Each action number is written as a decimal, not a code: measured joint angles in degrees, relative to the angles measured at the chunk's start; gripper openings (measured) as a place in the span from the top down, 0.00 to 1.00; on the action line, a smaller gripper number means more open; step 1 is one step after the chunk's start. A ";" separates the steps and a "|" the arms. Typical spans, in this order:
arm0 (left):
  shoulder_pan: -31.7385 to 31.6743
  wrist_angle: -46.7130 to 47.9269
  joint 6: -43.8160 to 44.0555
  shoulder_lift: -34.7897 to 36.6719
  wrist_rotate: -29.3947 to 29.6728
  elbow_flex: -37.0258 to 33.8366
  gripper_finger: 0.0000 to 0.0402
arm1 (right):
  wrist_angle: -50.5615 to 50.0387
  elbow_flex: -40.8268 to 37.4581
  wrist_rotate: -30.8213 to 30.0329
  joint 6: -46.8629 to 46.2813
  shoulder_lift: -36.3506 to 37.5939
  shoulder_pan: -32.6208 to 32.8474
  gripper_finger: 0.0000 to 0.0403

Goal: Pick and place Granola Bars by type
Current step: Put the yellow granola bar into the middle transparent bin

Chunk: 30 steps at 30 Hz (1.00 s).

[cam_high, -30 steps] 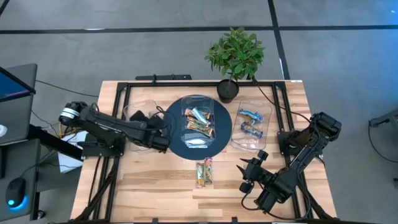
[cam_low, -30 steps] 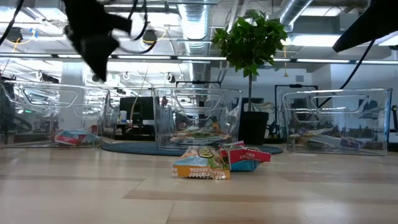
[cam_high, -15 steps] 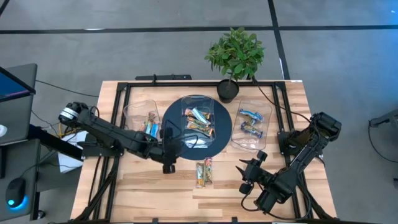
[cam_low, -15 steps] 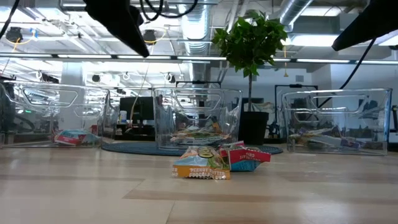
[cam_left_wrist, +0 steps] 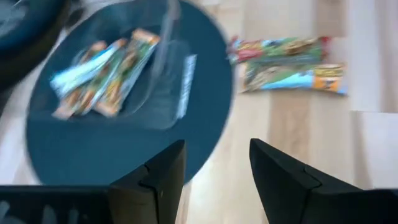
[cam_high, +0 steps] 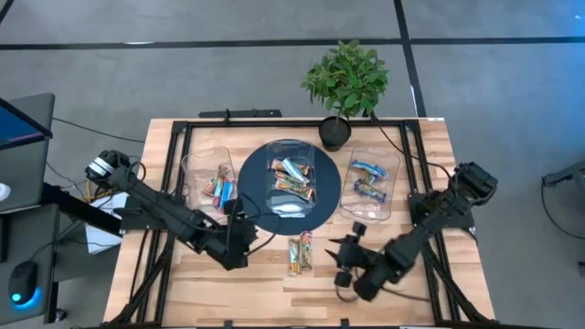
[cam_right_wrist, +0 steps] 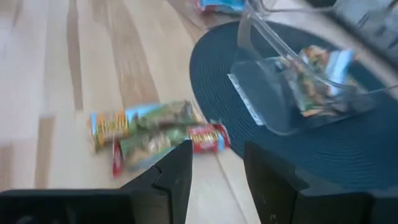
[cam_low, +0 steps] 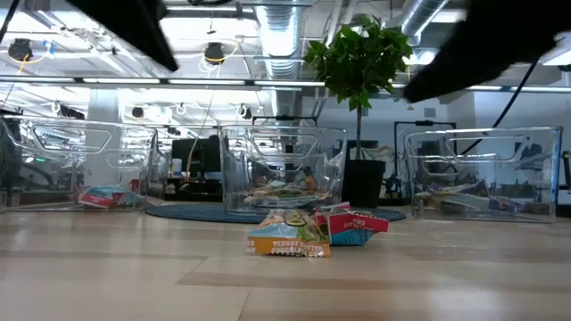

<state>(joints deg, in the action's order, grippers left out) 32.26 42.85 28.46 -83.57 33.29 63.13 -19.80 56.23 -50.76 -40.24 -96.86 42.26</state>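
High view: the surface (cam_high: pixel 210 274) carries three clear tubs in a row. The left tub (cam_high: pixel 212 179) holds a few bars, the middle tub (cam_high: pixel 291 175) on the round dark mat (cam_high: pixel 260 215) holds several, and the right tub (cam_high: pixel 370 183) holds two or three. Two loose bars (cam_high: pixel 300 253) lie side by side on the wood just in front of the mat. So the sorting looks mostly done, with this pair left to place. The left gripper (cam_high: pixel 239 247) hangs just left of the pair and the right gripper (cam_high: pixel 345 265) just right of it; neither touches a bar. From above I cannot tell how the fingers stand.

Low view: the loose bars (cam_low: pixel 314 232) sit flat on the surface in front of the middle tub (cam_low: pixel 283 169), with nothing gripping them. Only dark shapes cross the top corners, and these are the grippers themselves.

Left wrist view: the left gripper (cam_left_wrist: pixel 216 165) has its fingers apart and empty, with the pair (cam_left_wrist: pixel 287 64) ahead of it beside the mat (cam_left_wrist: pixel 93 137). This settles what the high view leaves open.

Right wrist view: the right gripper (cam_right_wrist: pixel 217 165) is likewise spread and empty, the pair (cam_right_wrist: pixel 152 134) just beyond its tips. The picture is smeared, so the wrapper types are probably green and red at best guess.
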 joint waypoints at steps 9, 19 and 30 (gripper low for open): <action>7.46 0.71 18.21 -0.02 15.61 -12.29 0.57 | 9.25 0.02 16.82 -1.63 0.00 -9.69 0.65; 14.33 -0.44 16.99 0.37 25.72 -15.32 0.57 | 15.32 0.08 20.82 -1.53 -1.10 -10.13 0.67; 15.03 -4.37 11.74 0.37 30.17 -15.32 0.57 | 25.83 4.08 28.23 14.98 -12.24 -9.91 0.67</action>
<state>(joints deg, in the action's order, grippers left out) 47.29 38.48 40.20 -83.20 63.46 47.81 6.04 60.31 -22.53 -25.26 -109.10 32.35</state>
